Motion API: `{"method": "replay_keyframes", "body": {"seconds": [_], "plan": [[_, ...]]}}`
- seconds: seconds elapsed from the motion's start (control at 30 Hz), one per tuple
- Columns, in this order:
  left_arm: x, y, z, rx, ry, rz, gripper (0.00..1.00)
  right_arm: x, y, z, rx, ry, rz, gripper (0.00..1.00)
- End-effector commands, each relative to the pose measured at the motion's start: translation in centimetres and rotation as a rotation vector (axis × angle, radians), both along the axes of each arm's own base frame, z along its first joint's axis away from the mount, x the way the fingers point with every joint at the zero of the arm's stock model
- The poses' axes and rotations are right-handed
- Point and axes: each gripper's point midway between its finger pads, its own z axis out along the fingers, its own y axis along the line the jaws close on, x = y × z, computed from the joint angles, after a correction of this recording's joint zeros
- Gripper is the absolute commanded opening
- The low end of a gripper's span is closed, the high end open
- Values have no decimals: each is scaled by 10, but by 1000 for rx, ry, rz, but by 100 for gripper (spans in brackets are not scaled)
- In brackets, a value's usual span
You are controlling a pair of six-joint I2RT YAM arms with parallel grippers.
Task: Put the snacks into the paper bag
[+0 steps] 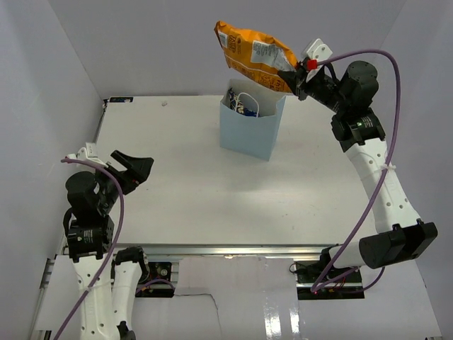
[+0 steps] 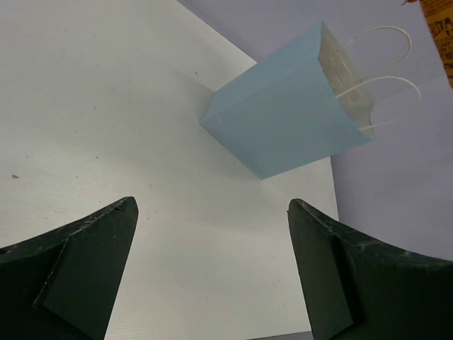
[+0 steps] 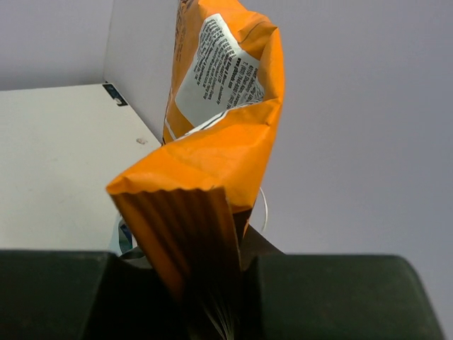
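High above the light blue paper bag [image 1: 251, 127], my right gripper [image 1: 292, 81] is shut on the crimped end of an orange chip bag [image 1: 251, 57]; the packet sticks out to the left over the bag's opening. In the right wrist view the orange chip bag [image 3: 212, 149] rises from between my jaws. Blue and white snack packets [image 1: 237, 103] show inside the bag, beside its white string handles [image 1: 249, 99]. My left gripper [image 1: 134, 170] hangs open at the table's left with nothing in it. The left wrist view shows the paper bag [image 2: 283, 113] ahead, well beyond the fingertips [image 2: 113, 227].
The white table [image 1: 184, 184] lies between grey-white walls on three sides. A metal rail [image 1: 226, 251] runs along the near edge between the two arm bases. The right arm [image 1: 375, 177] arches up along the table's right side.
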Motion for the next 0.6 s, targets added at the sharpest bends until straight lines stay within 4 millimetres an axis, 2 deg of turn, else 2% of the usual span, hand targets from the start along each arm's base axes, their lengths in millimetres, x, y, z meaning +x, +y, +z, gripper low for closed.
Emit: {"method": "replay_keyframes", "body": {"seconds": [0.0,0.2,0.23,0.4,0.5,0.53,0.57], "plan": [[1,-8,-3,-9,-9,-49,98,-5,-8,15,20,-50,-8,8],[2,-10,-12,-13,8,-66,98,8,-19,-5,-19,-21,-47,8],[2,-10,-15,-14,15,-70,98,10,-22,-13,-29,12,-56,8],[2,-12,-23,-20,29,-80,98,13,-28,-12,-81,9,-69,8],[2,-13,-27,-24,33,-85,98,20,-28,-22,-125,39,-73,8],[2,-13,-27,-24,30,-87,98,20,-28,-14,-129,29,-74,8],[2,-14,-27,-22,28,-90,98,21,-28,-19,-146,51,-72,8]]}}
